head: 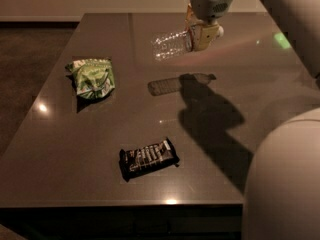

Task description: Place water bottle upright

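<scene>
The water bottle [169, 45] is a clear ribbed plastic bottle. It hangs on its side in the air above the far middle of the dark table [75, 144], its body pointing left. My gripper [201, 34] is shut on its neck end at the right, with the cap and the label's edge still showing beside the fingers [206, 35]. The bottle's shadow lies on the table below.
A crumpled green snack bag [91, 77] lies at the left of the table. A dark candy bar wrapper [148, 157] lies near the front edge. My white arm and base fill the right side of the view.
</scene>
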